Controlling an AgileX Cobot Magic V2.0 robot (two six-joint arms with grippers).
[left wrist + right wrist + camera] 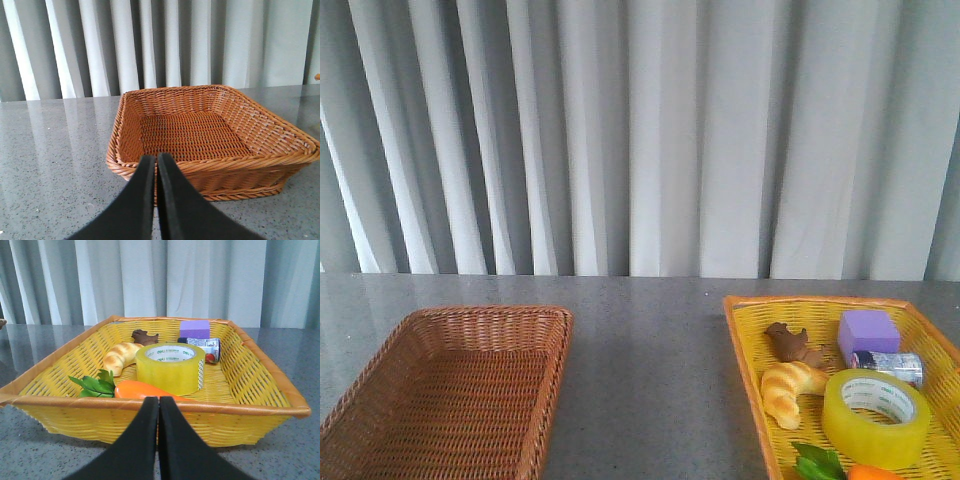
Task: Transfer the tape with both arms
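Observation:
The yellow tape roll point(876, 417) lies flat in the yellow basket point(745, 345) at the right of the table; it also shows in the right wrist view point(170, 367). My right gripper point(159, 402) is shut and empty, just outside the near rim of that basket point(60, 402), short of the tape. My left gripper point(156, 160) is shut and empty, in front of the near rim of the empty brown wicker basket point(220, 165), which stands at the left in the front view point(380, 360). Neither arm shows in the front view.
With the tape in the yellow basket lie a croissant point(790, 388), a brown figure point(794, 344), a purple block point(868, 332), a small can point(888, 365), green leaves point(818, 462) and an orange carrot point(145, 389). A grey curtain hangs behind the grey table point(650, 380).

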